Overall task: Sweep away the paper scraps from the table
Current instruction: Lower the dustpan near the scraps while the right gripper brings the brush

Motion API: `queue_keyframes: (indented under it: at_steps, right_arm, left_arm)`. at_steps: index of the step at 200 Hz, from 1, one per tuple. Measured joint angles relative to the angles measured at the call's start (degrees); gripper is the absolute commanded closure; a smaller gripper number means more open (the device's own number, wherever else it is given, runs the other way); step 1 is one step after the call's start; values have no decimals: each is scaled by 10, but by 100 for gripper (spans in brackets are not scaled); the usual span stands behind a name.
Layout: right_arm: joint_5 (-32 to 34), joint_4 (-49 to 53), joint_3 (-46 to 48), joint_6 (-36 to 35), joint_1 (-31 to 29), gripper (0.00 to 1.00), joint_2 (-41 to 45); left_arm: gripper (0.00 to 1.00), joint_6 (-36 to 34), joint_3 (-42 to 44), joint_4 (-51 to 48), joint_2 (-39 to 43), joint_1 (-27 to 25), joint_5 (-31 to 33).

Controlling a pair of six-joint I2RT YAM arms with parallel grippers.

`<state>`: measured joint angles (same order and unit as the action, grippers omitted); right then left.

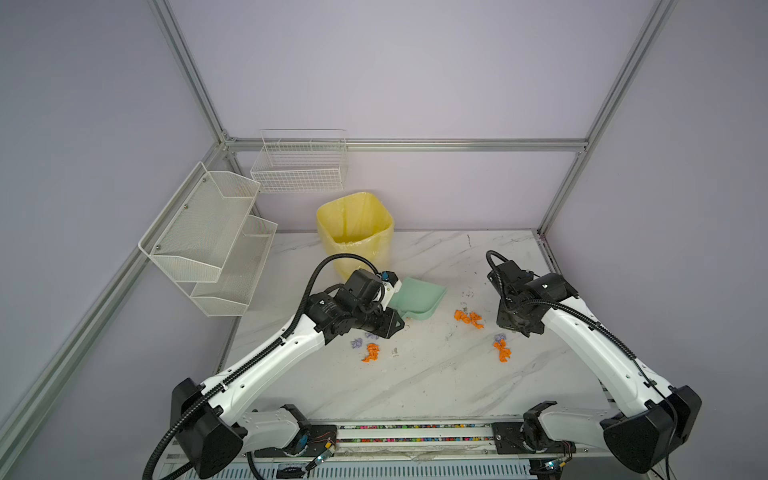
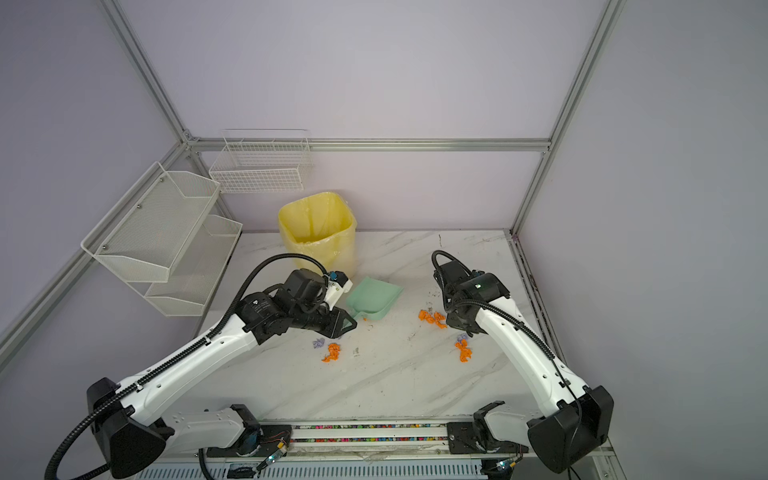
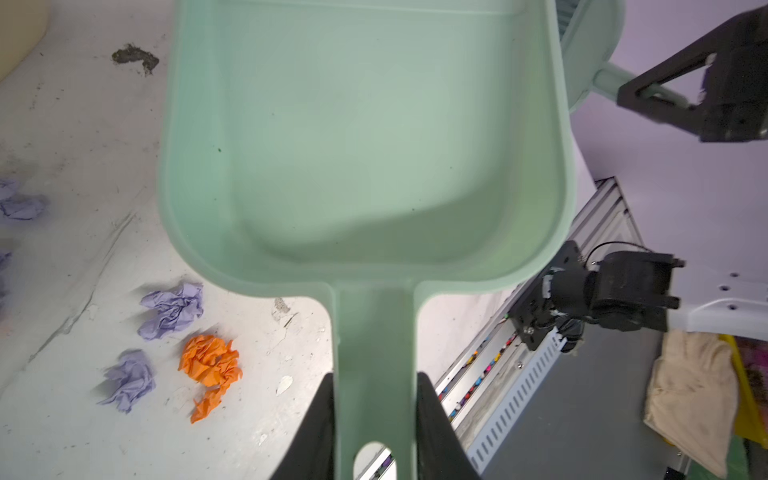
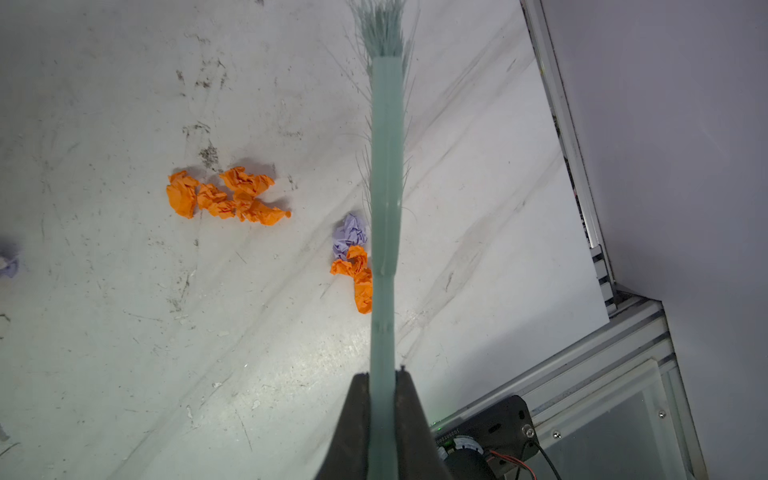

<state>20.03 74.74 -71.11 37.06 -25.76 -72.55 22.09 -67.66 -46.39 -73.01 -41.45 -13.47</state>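
Overall, a white marble-look bench (image 1: 415,382) with grey veins, scuffed and dotted with dark smudges. It is boxed in by pale lilac wall panels (image 1: 415,83) on aluminium rails (image 1: 407,144). On the left wall hangs a two-tier white mesh shelf (image 1: 208,241), on the back wall a white wire basket (image 1: 299,166).

At the back of the bench, left of centre, stands a yellow bin (image 1: 355,232); its yellow liner (image 1: 353,216) shows inside. Just in front of the bin is a green dustpan (image 3: 365,145), whose pan shows plain green plastic with a few tiny dark specks.

On the dustpan's handle the left claw (image 3: 374,376) is clamped, one finger each side. Meanwhile the right claw (image 4: 382,376) is closed tight on the thin handle of a green brush (image 4: 386,166), with the bristles (image 4: 380,29) at the far end.

All paper scraps (image 1: 468,319) lie on the bench, in three groups:
- **Middle group:** the orange cluster (image 4: 224,195) sits between the dustpan and the right arm, apart from the brush.
- **Right group:** the lilac-and-orange group (image 4: 351,249) sits below the brush spine. It is partly hidden behind the spine in the right wrist view. In both top views it is just on the near side of the right wrist.
- **Left group:** a few lilac wads (image 3: 172,305) and an orange wad (image 3: 212,365) lie beside the dustpan handle, near the left claw but not touching it.

Whether the brush or the dustpan touches the bench cannot be told.
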Motion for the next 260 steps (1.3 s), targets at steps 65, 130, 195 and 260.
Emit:
queue_keyframes:
  at_steps: [65, 130, 195, 260]
  right_arm:
    - [-10, 9, 44, -5, 0, 100, -37]
    - [-19, 14, 76, -33, -1, 100, -91]
    - [-21, 16, 76, -45, -44, 100, -120]
    - [-32, 23, 76, -51, -92, 100, -134]
  left_arm:
    - [92, -34, 21, -18, -10, -48, 78]
    - [92, -37, 67, -22, -12, -69, 89]
    - [92, -36, 74, -24, -27, -127, 105]
    - [92, -26, 75, -27, -71, -168, 123]
